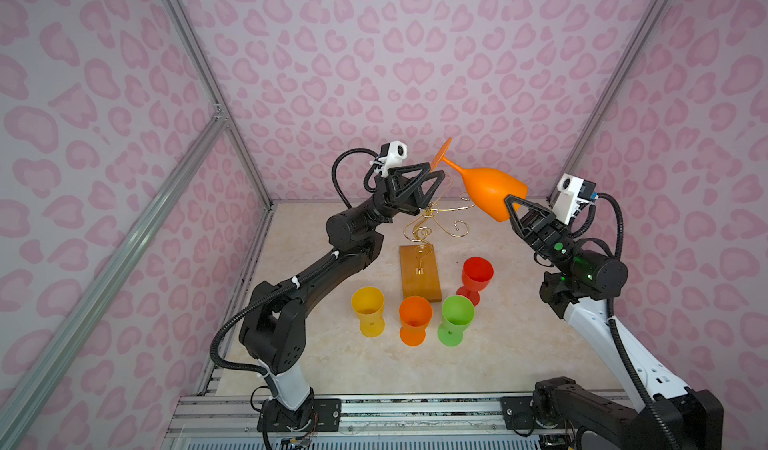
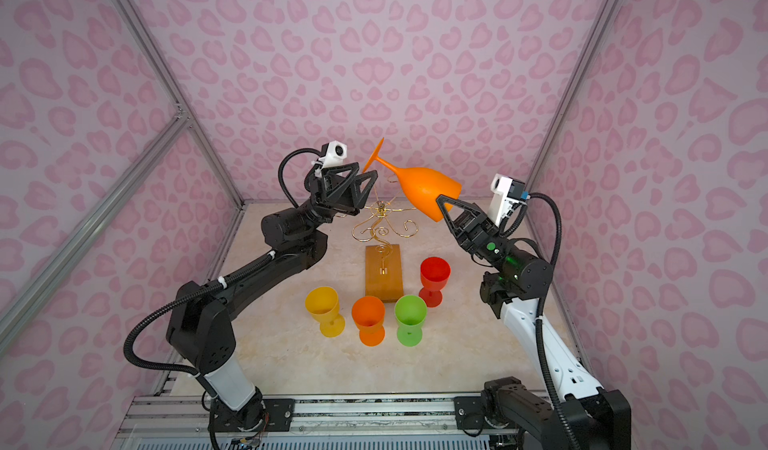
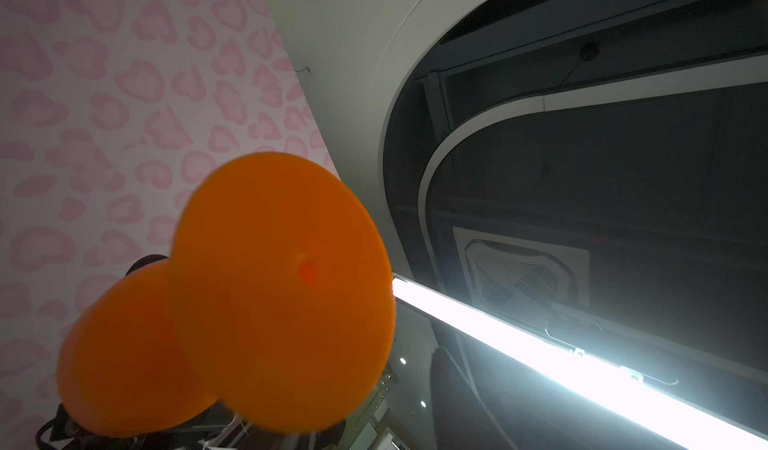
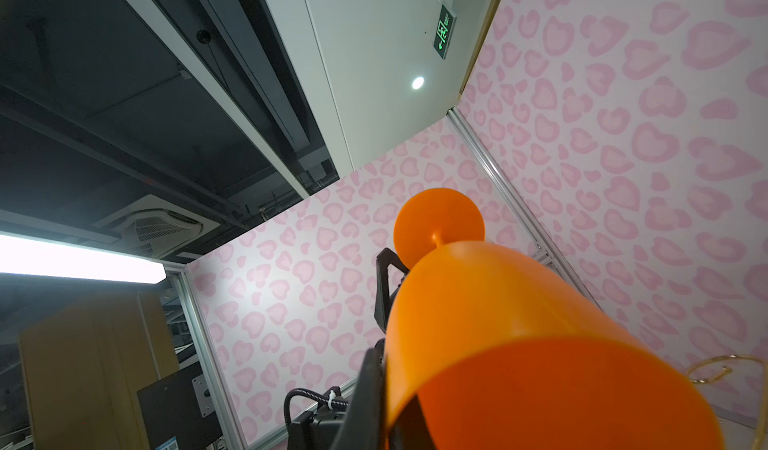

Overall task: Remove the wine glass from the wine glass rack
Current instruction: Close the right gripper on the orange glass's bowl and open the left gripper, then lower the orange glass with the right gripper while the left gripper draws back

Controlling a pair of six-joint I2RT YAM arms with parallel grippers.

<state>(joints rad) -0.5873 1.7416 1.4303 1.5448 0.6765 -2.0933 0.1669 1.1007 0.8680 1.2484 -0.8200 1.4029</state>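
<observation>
wine glass (image 1: 490, 188), orange, up in the air and tilted, bowl mouth down toward the right arm, foot up toward the left arm; right gripper (image 1: 509, 203) jaws pinching the bowl wall at the rim, one finger outside and one inside; left gripper (image 1: 435, 169) jaws spread, with the lower edge of the foot at their tips, contact unclear; left wrist view partly filled by the foot disc, fingers hidden there;
wine glass rack (image 1: 419, 277) on the marble table (image 1: 519, 344), wooden base under the gold wire; the scroll arms fan out right under the glass and between both grippers; one scroll sits just beside the bowl rim in the right wrist view; cannot tell if wire touches glass;
upright on the table: yellow goblet (image 1: 368, 306), orange goblet (image 1: 415, 317) and green goblet (image 1: 457, 315) in a row at the near end of the base; red goblet (image 1: 478, 275) beside the base's right edge; all well below the held glass.
</observation>
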